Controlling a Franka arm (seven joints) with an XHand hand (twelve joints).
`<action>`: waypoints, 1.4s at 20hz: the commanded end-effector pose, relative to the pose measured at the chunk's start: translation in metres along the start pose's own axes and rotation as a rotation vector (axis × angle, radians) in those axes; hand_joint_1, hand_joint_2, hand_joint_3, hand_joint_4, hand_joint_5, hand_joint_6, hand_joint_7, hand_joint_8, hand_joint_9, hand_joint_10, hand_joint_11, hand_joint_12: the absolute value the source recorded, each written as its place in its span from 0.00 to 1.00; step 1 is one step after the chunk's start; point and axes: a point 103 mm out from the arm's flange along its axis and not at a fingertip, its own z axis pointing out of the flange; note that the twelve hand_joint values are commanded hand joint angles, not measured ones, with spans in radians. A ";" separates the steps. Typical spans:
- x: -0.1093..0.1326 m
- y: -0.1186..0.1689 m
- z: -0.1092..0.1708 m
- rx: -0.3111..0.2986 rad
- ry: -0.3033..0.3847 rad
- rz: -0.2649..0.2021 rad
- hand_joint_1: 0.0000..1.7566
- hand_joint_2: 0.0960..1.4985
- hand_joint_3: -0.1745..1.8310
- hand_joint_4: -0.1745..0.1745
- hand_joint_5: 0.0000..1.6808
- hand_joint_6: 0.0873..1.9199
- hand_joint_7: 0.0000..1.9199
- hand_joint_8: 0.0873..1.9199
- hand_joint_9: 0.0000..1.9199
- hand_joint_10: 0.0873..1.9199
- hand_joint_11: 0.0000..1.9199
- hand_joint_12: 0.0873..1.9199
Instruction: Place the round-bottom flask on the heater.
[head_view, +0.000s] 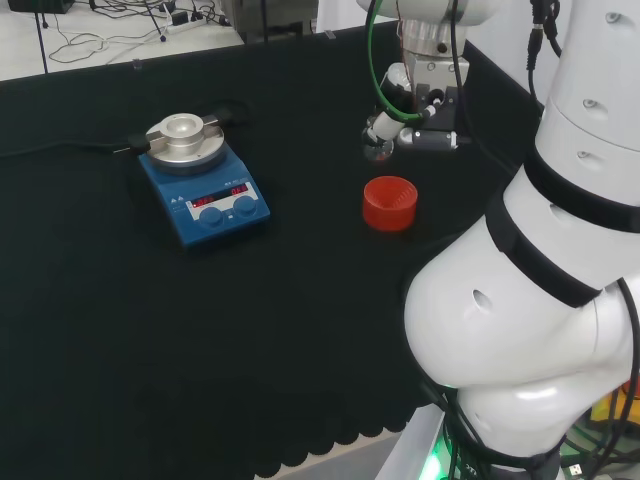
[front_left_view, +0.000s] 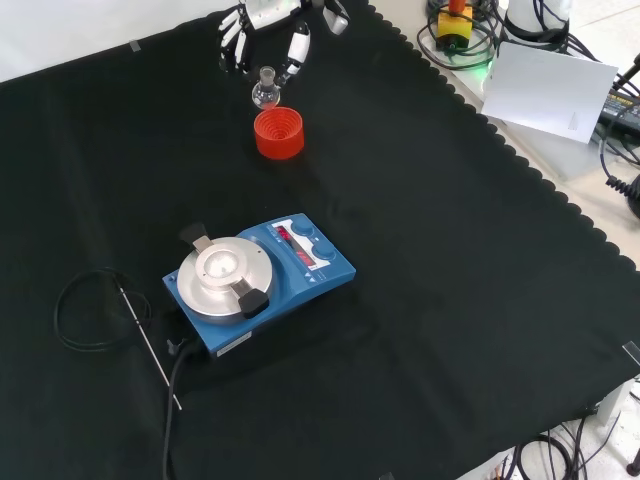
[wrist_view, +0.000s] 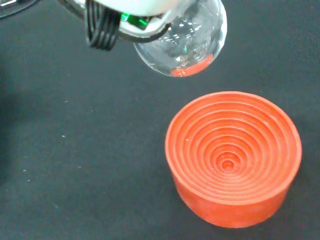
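The clear round-bottom flask (head_view: 378, 148) (front_left_view: 265, 92) (wrist_view: 184, 44) hangs in the air, clear of the red ribbed stand (head_view: 389, 203) (front_left_view: 278, 133) (wrist_view: 232, 159) just beside and below it. The hand (head_view: 418, 112) (front_left_view: 262, 32) is curled round the flask's upper part, and a white part of the hand (wrist_view: 142, 6) shows above the bulb. The stand's ribbed hollow is bare. The blue heater (head_view: 203, 185) (front_left_view: 262, 280) with its round silver plate (head_view: 183, 135) (front_left_view: 222, 270) stands well to the left in the head view, with nothing on the plate.
A black cable and a thin metal probe (front_left_view: 148, 345) lie beside the heater on the black cloth (front_left_view: 450, 250). The arm's white links (head_view: 540, 300) fill the right of the head view. The cloth's scalloped edge (front_left_view: 560, 215) runs along the right in the front view.
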 end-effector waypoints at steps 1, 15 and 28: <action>0.045 0.005 -0.033 0.006 -0.006 -0.038 0.62 0.45 0.45 0.76 0.63 0.54 0.21 0.34 0.35 0.28 0.13 0.72; 0.153 0.046 -0.060 0.012 -0.042 -0.183 0.62 0.45 0.46 0.77 0.63 0.54 0.21 0.34 0.34 0.28 0.13 0.73; 0.233 0.078 -0.063 0.018 -0.059 -0.297 0.62 0.44 0.46 0.78 0.63 0.54 0.21 0.34 0.34 0.28 0.14 0.73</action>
